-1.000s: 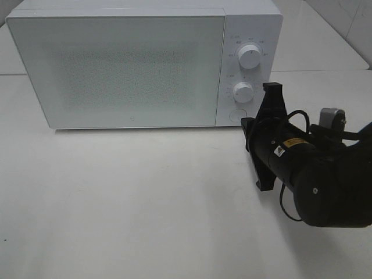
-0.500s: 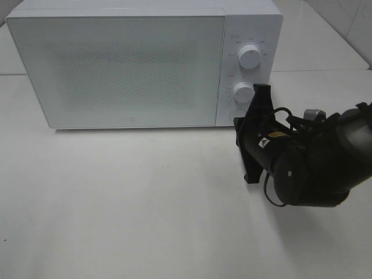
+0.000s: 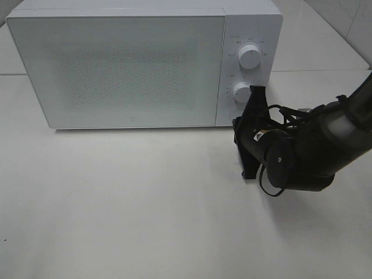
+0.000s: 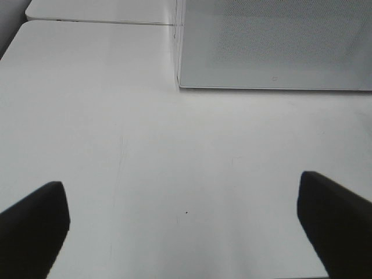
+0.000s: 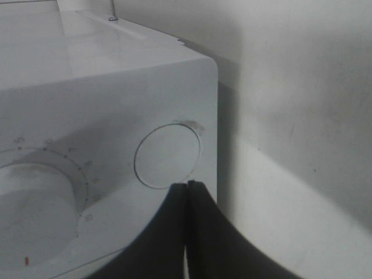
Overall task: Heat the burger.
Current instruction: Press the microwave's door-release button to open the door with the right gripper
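The burger is out of view. The white microwave [image 3: 128, 64] stands at the back of the table with its door closed. My right gripper [image 5: 188, 185] is shut with nothing in it, and its tips sit just at the edge of the round button [image 5: 167, 154] low on the control panel. In the exterior view the right gripper [image 3: 239, 120] is mostly hidden behind its black wrist mount, right in front of that panel. My left gripper [image 4: 180, 183] is open above bare table, with the microwave's left front corner [image 4: 180, 81] ahead of it.
Two white knobs sit on the panel, an upper knob [image 3: 250, 56] and a lower knob [image 3: 242, 92]. The white table [image 3: 128, 203] stretches in front of the microwave. The right arm's black body [image 3: 308, 154] hangs over the table's right side.
The right arm has moved left and in toward the microwave's control panel, bringing its shut tips up to the round button. The left gripper has stayed open.
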Controlling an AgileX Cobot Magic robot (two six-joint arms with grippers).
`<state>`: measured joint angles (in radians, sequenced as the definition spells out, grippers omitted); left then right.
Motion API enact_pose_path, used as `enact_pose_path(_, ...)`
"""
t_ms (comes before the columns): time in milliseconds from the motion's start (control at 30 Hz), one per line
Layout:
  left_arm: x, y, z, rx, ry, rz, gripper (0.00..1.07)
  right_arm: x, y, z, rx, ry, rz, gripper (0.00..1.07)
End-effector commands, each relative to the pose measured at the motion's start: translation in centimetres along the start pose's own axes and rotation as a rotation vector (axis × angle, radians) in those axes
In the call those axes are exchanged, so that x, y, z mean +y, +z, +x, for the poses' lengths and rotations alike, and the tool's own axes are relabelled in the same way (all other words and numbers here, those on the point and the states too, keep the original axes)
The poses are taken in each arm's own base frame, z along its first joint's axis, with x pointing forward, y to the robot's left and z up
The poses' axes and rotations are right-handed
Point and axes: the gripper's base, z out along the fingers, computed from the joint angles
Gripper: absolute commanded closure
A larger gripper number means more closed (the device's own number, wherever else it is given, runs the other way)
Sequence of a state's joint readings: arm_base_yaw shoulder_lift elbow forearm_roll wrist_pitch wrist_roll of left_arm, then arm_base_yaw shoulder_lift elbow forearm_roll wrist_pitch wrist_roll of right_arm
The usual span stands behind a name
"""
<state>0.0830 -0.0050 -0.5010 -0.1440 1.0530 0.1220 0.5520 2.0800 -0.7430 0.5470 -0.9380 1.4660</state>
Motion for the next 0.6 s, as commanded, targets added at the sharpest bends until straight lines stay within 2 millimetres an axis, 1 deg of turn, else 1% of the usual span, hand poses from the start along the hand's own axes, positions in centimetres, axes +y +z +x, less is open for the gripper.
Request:
enact_pose_path(33,-0.1,-0.3,0.1,-0.036,-0.005,0.001,0.07,0.7,0.9,0.0,0.006,-0.002,-0.022,1.07)
enact_pose_path(233,-0.1,-0.3,0.1,-0.036,-0.005,0.001,0.07,1.6,1.8,-1.1,-0.019,-0.031,-0.037,1.07)
enact_pose_path(367,-0.1,-0.3,0.1,-0.036,-0.005,0.001,0.07,1.2,2.0,-1.3,-0.017,-0.033,0.0,1.07)
enact_pose_path(467,-0.1,-0.3,0.1,-0.036,-0.006,0.002,0.07,0.8,2.3,-1.3,-0.019,-0.029,-0.006,1.07)
enact_pose_path(600,-0.1,-0.3,0.1,-0.036,-0.005,0.001,0.07,0.9,2.5,-1.1,-0.007,-0.038,-0.017,1.07)
